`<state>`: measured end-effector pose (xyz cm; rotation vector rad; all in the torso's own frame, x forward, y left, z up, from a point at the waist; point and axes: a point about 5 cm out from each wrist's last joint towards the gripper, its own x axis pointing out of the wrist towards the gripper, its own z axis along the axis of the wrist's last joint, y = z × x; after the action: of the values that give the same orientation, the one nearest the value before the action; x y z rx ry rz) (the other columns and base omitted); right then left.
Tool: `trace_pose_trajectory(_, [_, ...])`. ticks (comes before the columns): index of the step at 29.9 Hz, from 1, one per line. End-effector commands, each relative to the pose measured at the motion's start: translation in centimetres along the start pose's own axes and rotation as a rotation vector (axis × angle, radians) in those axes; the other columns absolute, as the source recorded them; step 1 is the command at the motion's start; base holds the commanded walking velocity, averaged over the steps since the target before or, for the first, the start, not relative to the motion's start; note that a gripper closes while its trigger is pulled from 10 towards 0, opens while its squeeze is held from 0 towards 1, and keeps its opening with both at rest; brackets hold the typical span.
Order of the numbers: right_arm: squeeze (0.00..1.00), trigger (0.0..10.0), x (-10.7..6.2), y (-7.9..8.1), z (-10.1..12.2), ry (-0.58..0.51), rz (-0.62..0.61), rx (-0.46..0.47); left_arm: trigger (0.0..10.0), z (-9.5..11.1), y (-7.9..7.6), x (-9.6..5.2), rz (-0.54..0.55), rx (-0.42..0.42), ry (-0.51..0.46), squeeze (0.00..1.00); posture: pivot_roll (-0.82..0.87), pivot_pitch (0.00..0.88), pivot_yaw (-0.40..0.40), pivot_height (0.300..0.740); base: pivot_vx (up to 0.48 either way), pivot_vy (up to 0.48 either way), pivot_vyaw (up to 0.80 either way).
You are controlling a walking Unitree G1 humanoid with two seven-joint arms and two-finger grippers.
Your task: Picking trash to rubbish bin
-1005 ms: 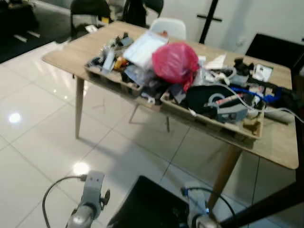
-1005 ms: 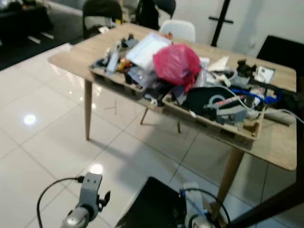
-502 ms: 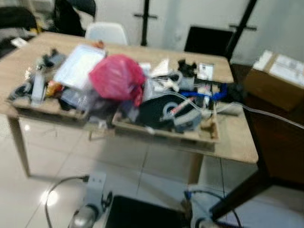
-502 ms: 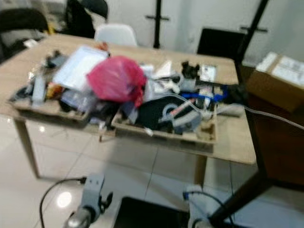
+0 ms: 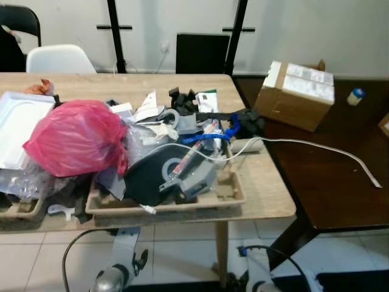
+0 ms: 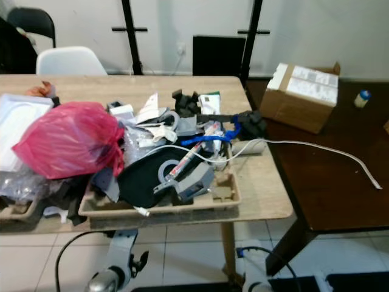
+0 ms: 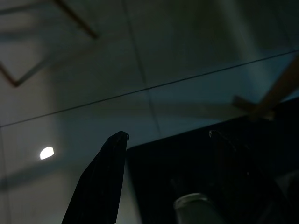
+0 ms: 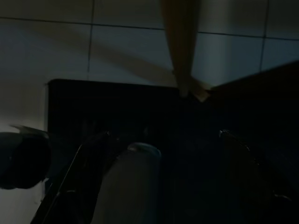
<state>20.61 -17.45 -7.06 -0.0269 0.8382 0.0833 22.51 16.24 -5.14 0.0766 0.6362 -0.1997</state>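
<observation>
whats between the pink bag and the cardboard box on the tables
In the left eye view, between the pink bag and cardboard box: mixed clutter, a white cable.

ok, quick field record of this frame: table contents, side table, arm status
wooden table: cluttered, pulp tray at near edge
pink bag: on the clutter, left part of table
white cable: runs from clutter across dark table
cardboard box: on dark table, far side
left gripper: hanging low over floor, fingers apart, empty
right gripper: hanging low, fingers apart, empty

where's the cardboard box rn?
In the head views, the cardboard box sits on the dark table to the robot's right, just beyond the wooden table's far corner.
</observation>
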Motion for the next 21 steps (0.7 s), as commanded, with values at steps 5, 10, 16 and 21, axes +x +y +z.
trace_pose_trajectory(5, [0.0, 10.0, -0.21, -0.35, -0.93, 0.045, -0.002, 0.003, 10.0, -1.23, 0.07, -0.47, -0.011, 0.002, 0.042, 0.06, -0.03, 0.098, 0.019, 0.74, 0.0, 0.0, 0.0])
trace_pose_trajectory(10, [0.0, 10.0, -0.23, -0.35, -1.08, 0.055, 0.0, 0.002, 10.0, -1.3, -0.06, -0.5, -0.027, 0.018, 0.047, 0.09, -0.03, 0.101, 0.02, 0.74, 0.0, 0.0, 0.0])
trace_pose_trajectory(16, [0.0, 10.0, -0.25, -0.49, -1.04, 0.047, -0.012, 0.004, 10.0, -1.42, 0.01, -0.49, -0.008, 0.021, 0.062, 0.09, -0.03, 0.102, 0.02, 0.74, 0.0, -0.48, 0.0])
trace_pose_trajectory(21, [0.0, 10.0, -0.3, -0.8, -1.05, 0.053, -0.013, -0.006, 10.0, -1.39, 0.46, -0.52, 0.034, -0.01, 0.059, 0.06, -0.03, 0.1, 0.019, 0.74, 0.0, -0.066, 0.0])
